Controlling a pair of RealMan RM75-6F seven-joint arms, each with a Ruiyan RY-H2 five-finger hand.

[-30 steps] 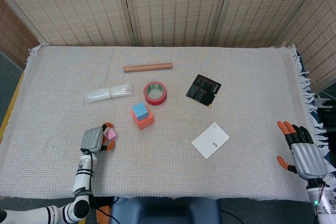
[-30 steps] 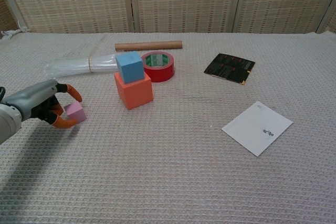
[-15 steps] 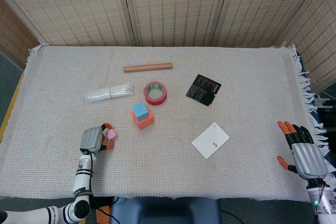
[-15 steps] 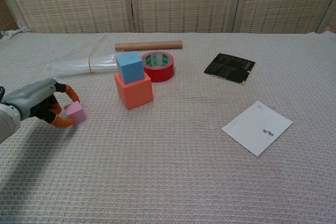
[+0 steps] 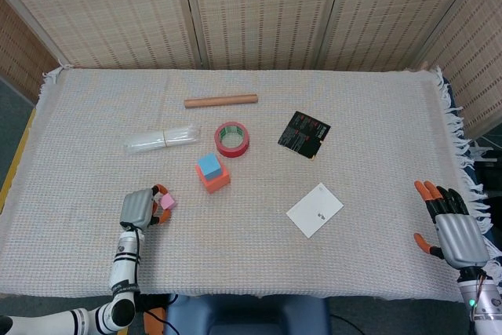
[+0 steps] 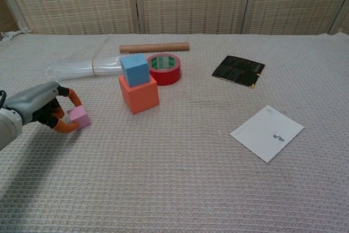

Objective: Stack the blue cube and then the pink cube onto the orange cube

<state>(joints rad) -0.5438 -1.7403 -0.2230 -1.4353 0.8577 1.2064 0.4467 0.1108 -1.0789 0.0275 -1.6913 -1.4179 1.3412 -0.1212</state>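
The blue cube (image 5: 209,165) (image 6: 134,69) sits on top of the orange cube (image 5: 215,179) (image 6: 139,95) near the middle of the cloth. To their left, my left hand (image 5: 140,208) (image 6: 39,106) pinches the small pink cube (image 5: 167,202) (image 6: 79,117) between its orange-tipped fingers, low over the cloth. My right hand (image 5: 451,227) hovers at the far right edge with its fingers spread, holding nothing; the chest view does not show it.
A red tape roll (image 5: 232,139) (image 6: 164,68) stands just behind the stacked cubes. A clear plastic bundle (image 5: 161,139), a cardboard tube (image 5: 220,100), a black card (image 5: 303,133) and a white paper (image 5: 314,209) lie around on the woven cloth (image 5: 376,115).
The left hand with the pink cube has shifted very slightly; its fingers have drawn closer around the cube. The right hand has stayed still.
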